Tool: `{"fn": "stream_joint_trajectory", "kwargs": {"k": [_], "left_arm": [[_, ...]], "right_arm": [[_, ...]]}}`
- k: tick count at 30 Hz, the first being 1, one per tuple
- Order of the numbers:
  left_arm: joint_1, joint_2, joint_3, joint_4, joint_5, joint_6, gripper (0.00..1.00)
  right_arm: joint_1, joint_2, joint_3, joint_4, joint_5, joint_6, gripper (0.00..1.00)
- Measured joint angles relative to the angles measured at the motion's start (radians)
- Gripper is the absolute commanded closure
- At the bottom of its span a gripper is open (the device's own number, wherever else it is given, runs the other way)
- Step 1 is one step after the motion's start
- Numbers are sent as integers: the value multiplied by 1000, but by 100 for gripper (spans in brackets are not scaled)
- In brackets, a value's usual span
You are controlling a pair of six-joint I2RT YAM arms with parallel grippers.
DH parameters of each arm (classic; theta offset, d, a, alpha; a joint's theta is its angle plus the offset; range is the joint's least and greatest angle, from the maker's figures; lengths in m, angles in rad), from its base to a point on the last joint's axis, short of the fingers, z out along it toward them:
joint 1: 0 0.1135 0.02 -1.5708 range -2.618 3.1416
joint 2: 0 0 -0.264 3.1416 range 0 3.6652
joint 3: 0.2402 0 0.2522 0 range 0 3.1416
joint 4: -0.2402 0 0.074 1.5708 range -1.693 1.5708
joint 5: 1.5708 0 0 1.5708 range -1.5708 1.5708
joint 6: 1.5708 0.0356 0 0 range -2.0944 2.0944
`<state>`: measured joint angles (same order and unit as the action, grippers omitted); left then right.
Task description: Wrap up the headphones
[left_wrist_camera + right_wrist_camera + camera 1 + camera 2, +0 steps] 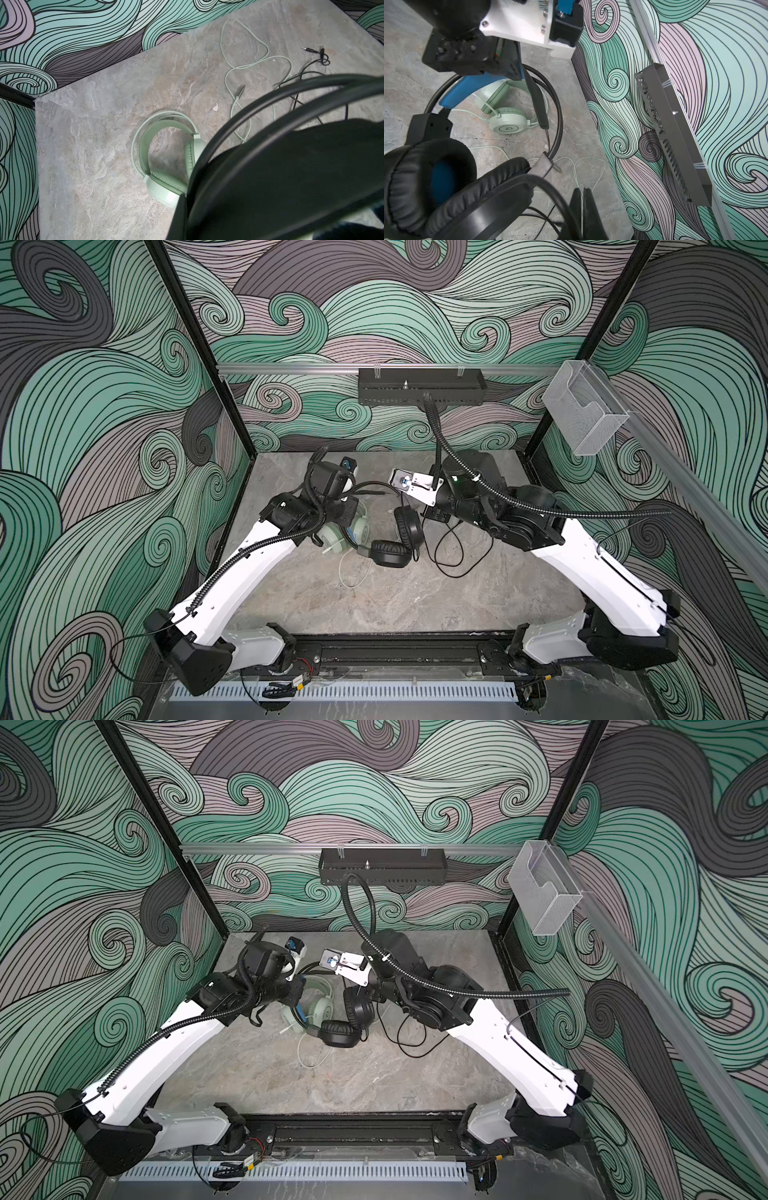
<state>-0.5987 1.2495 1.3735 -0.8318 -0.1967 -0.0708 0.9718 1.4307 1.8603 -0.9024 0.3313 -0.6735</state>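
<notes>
Left pincer [543, 121]: long black fingers drawn fully together on the headband of the black headset [425, 176], where a flat blue inner strap runs under two thin wire hoops. We list that headset as held up by the band, and we cannot tell whether its round, wrinkled leatherette cups touch the table [374, 605]. Right pincer [581, 192]: tapered black fingers pressed flat together just beside the nearer cup; we cannot tell whether a cord is pinched between them. Nearest the arm bases we record bare, matte, stone-look tabletop, veined grey and tan. Next come the white cable [347, 570], a thin slack loop on the stone, and the black cable [451, 556], lying in loose thin loops below the right pincer. Behind these is the mint-green headset [166, 182]: smooth glossy shells, soft ribbed pads and a broad padded band under a slim outer hoop. It rests on the table below the left pincer, touched by neither pincer. Farthest, on the wave-printed back wall, a perforated black metal tray [419, 387] hangs from an aluminium rail [291, 368]. A silver-grey mesh box [582, 410] sits on the right-hand rail.
</notes>
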Motion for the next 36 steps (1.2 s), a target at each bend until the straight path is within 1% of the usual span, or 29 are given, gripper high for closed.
{"fn": "stream_joint_trajectory", "kwargs": {"k": [3, 7, 11, 14, 17, 19, 22, 24, 27, 29, 30, 36], "left_arm": [[-28, -32, -48, 47, 39, 16, 100], [-60, -66, -75, 100, 110, 32, 100], [-65, -89, -91, 145, 157, 32, 100], [-65, -91, -95, 167, 175, 25, 100], [-65, -91, -95, 178, 186, 12, 100], [-65, -91, -95, 184, 198, 5, 100], [-65, -94, -103, 200, 222, -9, 100], [-65, -96, -106, 208, 236, -23, 100], [-65, -100, -106, 223, 252, -47, 100], [-65, -106, -106, 225, 254, -64, 100], [-65, -109, -104, 224, 254, -73, 100], [-65, -112, -18, 201, 253, -113, 100]], "right_arm": [[1, 24, 0, -2, 29, 8, 100], [-3, 48, -9, -14, 56, 35, 100], [-30, 53, -22, -26, 58, 79, 93], [-77, 53, -25, -33, 39, 126, 86], [-136, 42, -42, -34, -3, 175, 76], [-166, 33, -58, -34, -28, 198, 66], [-189, 23, -80, -28, -63, 225, 55], [-196, 17, -98, -21, -92, 243, 52], [-210, 3, -127, -4, -145, 269, 49], [-230, -13, -150, 16, -179, 290, 44], [-246, -29, -170, 34, -202, 301, 40], [-367, -146, -306, 146, -352, 404, 29]]}}
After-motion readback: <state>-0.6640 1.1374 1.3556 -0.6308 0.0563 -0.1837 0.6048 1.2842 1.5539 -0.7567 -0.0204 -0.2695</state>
